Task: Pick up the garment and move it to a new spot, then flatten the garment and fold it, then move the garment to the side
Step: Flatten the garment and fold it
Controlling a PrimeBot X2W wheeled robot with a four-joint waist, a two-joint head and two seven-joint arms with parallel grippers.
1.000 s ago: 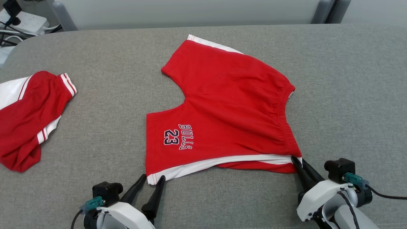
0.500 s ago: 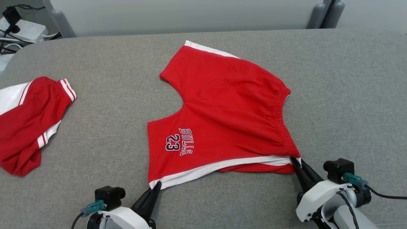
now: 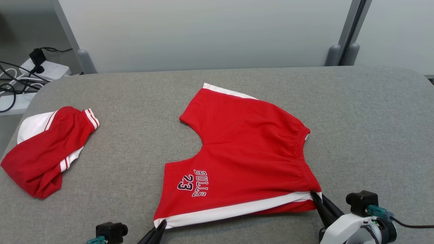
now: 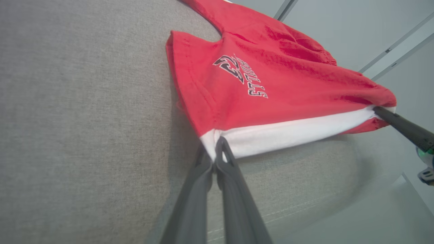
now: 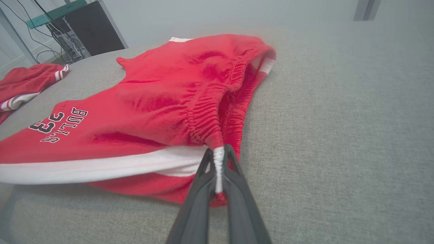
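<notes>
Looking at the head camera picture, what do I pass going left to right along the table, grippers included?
crumpled red and white garment → left gripper, shut on the leg hem corner → red Bulls shorts → right gripper, shut on the waistband corner

Right of the shorts (image 3: 247,152) and beyond them, the table (image 3: 373,118) is bare to its edges, open for passage. Left of the shorts comes a bare stretch, then a crumpled red garment (image 3: 47,152) near the edge. Farther beyond-left, off the table, lie cables (image 3: 13,86) and a power strip (image 3: 51,69).
</notes>
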